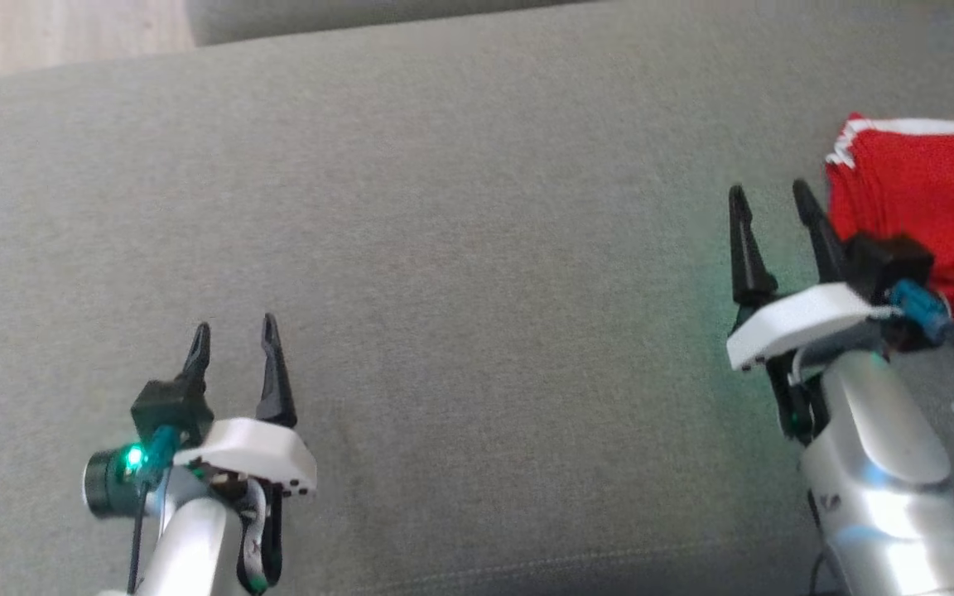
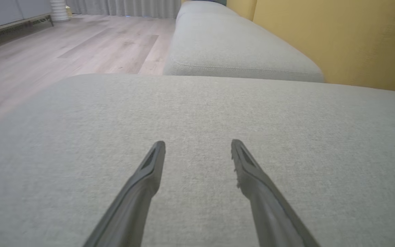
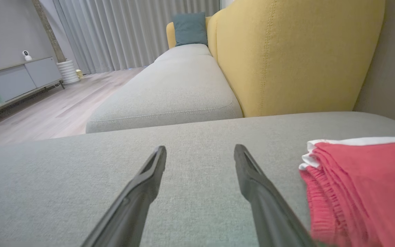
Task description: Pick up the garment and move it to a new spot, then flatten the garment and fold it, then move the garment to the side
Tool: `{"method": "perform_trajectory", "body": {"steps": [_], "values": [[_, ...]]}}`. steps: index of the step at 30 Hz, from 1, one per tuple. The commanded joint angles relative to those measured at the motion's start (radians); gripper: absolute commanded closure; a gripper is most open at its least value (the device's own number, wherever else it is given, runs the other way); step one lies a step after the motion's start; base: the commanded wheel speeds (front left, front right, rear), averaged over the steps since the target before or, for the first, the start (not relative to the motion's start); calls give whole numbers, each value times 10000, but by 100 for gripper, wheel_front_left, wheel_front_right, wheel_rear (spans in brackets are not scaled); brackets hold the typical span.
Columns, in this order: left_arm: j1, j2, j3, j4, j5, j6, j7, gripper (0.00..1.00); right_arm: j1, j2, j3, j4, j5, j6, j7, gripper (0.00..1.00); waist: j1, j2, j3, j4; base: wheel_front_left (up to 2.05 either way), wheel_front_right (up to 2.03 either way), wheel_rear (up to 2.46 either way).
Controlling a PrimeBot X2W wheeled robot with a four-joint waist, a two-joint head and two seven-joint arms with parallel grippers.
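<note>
Red folded garment [image 1: 924, 215], white-trimmed, lies on the grey sofa cushion [image 1: 477, 248] just beside the right end effector [image 1: 768, 189]; it and the left end effector [image 1: 235, 324] gape empty.

The head view looks steeply down from close above on the grey woven-fabric sofa seat [image 1: 477, 248]. Both wrist views skim low along that seat, past the left tool [image 2: 198, 142] and the right tool [image 3: 200, 146], toward the pale wooden floor [image 2: 63, 44]. The head and right wrist views share the folded red garment [image 1: 916, 207].

Red garment [image 1: 920, 211], white trim, seemingly folded, on cushion's right.
</note>
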Motion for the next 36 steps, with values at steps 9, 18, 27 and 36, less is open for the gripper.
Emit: {"method": "perform_trajectory", "body": {"steps": [9, 18, 27, 36], "values": [[446, 110, 601, -381, -106, 77, -51, 0, 873, 183, 734, -143, 572, -9, -95, 0, 0, -1, -986, 549, 0, 0, 0], [685, 110, 820, -380, -300, -193, -51, 0, 1075, 185, 985, -181, 840, -9, -95, 0, 0, -1, -1223, 515, 0, 0, 0], [990, -23, 546, 100, -364, -447, 10, 100, 1197, 67, 771, 284, 840, 0, 19, 100, 0, -1, -1168, 480, 0, 0, 0], [1079, -72, 711, 413, -1212, -603, 267, 100, 1640, 76, 581, 315, 1677, -1, 286, 100, 0, -1, -1202, 516, 0, 0, 0]]}}
